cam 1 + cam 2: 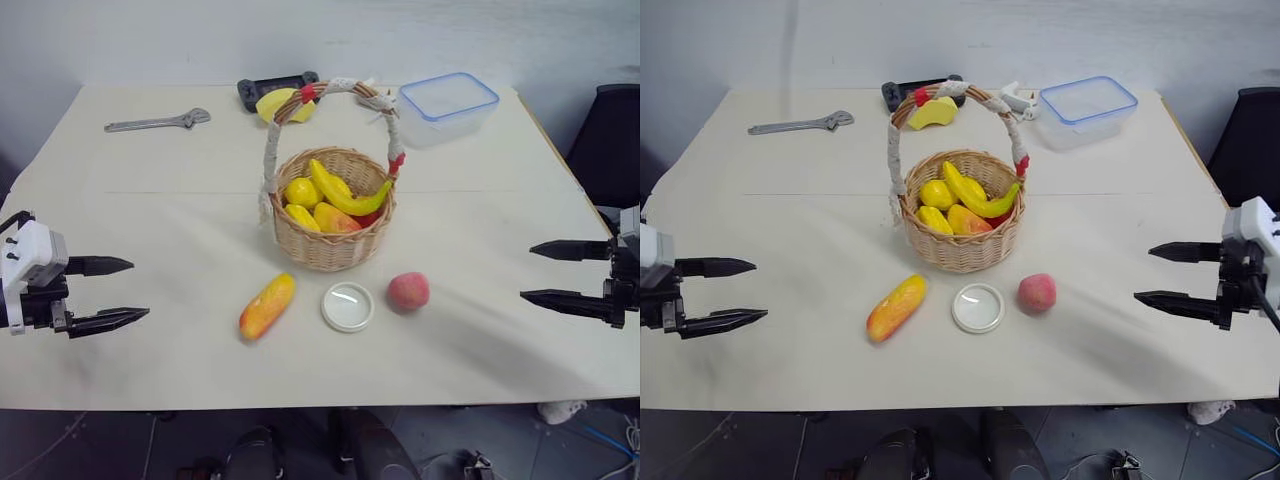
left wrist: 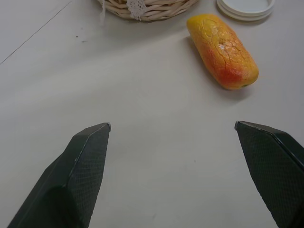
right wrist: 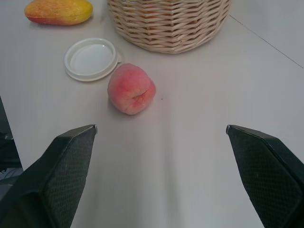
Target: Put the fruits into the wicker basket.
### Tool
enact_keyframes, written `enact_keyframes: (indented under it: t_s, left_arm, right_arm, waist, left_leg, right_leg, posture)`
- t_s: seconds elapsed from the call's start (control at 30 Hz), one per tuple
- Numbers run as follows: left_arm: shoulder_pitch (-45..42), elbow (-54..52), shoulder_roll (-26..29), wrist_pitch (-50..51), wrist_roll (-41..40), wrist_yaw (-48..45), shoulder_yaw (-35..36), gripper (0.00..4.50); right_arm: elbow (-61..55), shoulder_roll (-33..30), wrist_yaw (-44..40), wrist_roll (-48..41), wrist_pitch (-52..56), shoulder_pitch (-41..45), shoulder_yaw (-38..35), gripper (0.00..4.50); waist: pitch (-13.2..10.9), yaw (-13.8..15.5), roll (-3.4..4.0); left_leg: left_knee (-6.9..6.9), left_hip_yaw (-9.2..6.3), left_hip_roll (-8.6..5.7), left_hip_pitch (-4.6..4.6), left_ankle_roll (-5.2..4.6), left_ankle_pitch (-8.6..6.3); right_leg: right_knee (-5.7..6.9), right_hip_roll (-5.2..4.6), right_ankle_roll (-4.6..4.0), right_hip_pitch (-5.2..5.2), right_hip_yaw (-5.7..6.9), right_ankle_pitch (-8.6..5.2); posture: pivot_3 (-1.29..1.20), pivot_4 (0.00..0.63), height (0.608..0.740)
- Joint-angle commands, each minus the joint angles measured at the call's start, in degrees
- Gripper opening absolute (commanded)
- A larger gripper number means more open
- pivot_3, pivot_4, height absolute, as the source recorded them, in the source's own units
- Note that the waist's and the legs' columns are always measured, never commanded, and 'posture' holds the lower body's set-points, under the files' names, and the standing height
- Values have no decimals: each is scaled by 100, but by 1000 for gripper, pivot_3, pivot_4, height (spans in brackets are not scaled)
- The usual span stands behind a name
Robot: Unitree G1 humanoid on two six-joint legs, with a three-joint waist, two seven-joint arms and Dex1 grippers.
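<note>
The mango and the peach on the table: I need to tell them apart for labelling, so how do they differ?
The mango is elongated and orange-yellow with a red blush; the peach is small, round and pinkish-red. The mango lies left of the white lid, the peach to its right. Both rest on the table in front of the wicker basket, ungripped.

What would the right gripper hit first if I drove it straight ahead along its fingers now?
Most likely the peach: it lies on the table ahead of the open right gripper, a little off its centre line. The white lid and wicker basket lie beyond. Depth is hard to judge.
</note>
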State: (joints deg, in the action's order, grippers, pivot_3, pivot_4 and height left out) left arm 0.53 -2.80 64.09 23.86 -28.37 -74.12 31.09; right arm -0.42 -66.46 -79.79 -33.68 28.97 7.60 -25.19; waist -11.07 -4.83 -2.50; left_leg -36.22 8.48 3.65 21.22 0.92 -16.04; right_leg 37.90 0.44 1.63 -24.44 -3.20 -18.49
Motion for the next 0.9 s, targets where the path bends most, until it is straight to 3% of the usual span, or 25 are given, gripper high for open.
enact_keyframes:
  t_s: [0.03, 0.9]
  left_arm:
    - [118, -150, 13, -74, -92, -119, 252, 4395]
    - [-201, -64, 2, -130, -51, 243, 9, 4395]
  right_arm:
    - [-69, -95, -49, -10, -26, -42, -156, 4500]
    - [-163, -102, 103, 150, 52, -98, -134, 4500]
  waist:
    - [0, -7, 0]
    - [0, -3, 1]
  left_leg:
    - [0, 0, 0, 0, 0, 0]
    - [-4, 1, 0, -1, 10, 6]
  right_leg:
    - [0, 0, 0, 0, 0, 0]
    - [6, 0, 0, 0, 0, 0]
  posture:
    - [0, 150, 740]
    - [0, 150, 740]
